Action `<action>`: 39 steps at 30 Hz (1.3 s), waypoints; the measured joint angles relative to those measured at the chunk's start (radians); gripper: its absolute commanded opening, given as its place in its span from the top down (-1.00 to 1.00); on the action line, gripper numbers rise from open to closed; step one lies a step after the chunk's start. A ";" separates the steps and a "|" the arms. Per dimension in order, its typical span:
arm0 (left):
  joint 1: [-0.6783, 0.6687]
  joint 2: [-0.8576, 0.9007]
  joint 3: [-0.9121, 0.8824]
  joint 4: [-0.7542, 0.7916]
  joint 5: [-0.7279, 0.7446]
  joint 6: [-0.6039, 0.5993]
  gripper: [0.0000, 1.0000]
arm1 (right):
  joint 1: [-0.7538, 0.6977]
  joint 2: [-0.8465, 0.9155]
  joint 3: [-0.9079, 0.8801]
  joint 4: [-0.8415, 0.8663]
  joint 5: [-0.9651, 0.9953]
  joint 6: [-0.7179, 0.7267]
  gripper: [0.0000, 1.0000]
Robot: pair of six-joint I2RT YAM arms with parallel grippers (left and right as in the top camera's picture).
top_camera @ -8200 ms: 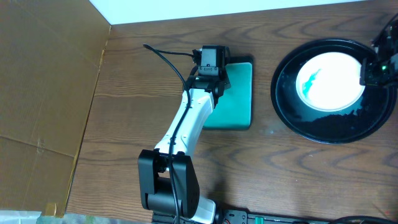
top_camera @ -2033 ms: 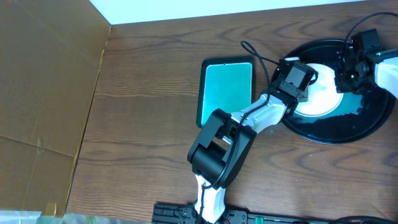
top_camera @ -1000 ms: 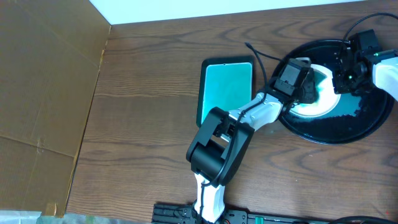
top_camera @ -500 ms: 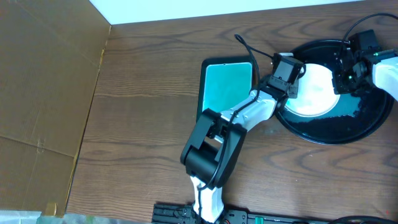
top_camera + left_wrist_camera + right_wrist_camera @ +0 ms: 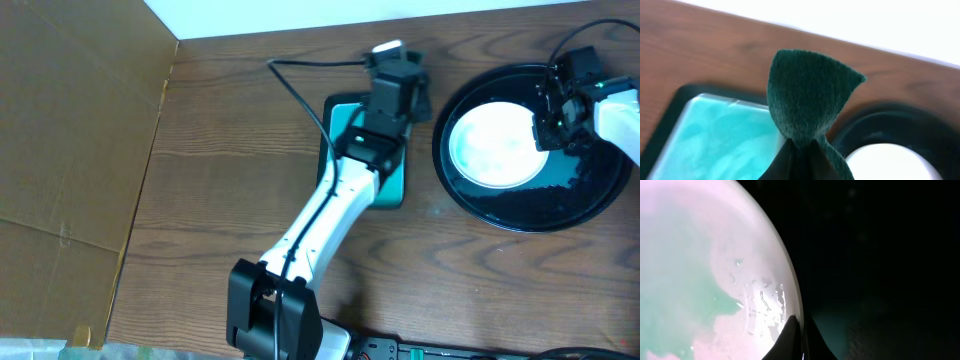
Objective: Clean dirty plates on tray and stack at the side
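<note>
Tray: the black tray [image 5: 520,205] is set at the 3 o'clock side of the desk [image 5: 230,150].
Plate: only one white plate [image 5: 490,145] is seen, lying flat inside the tray, toward the tray's 10 o'clock part.
Plate face: from overhead it reads as nearly white. From the right wrist a pale teal film and water beads are seen on it, so the wipe is judged not quite complete.
Left jaws: they are clamped on a dark green scouring pad [image 5: 807,95], which stands up out of the tips.
Left arm place: the pad is carried above the 12 o'clock end of the teal dish [image 5: 715,135], just at 9 o'clock of the tray and clear of the plate.
Right jaws: they are drawn together at the plate's 2 o'clock rim. Whether the rim is pinched between them cannot be told.
Done so far: the heavy smear on this plate is judged to be scrubbed off.
Left to do: the faint film is to be cleared and the plate lifted out and set down beside the tray. No stack is seen on the desk yet, and no other plates are in view.
</note>
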 measured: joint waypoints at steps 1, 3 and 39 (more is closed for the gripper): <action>0.025 0.006 0.000 -0.040 0.000 -0.003 0.85 | 0.012 -0.011 0.007 -0.013 0.043 -0.007 0.98; 0.073 0.018 -0.001 -0.112 0.000 -0.008 0.86 | 0.040 -0.043 0.020 -0.036 0.135 -0.028 0.98; 0.227 0.026 -0.003 -0.299 0.072 -0.070 0.86 | 0.360 -0.293 0.049 0.124 0.788 -0.576 0.98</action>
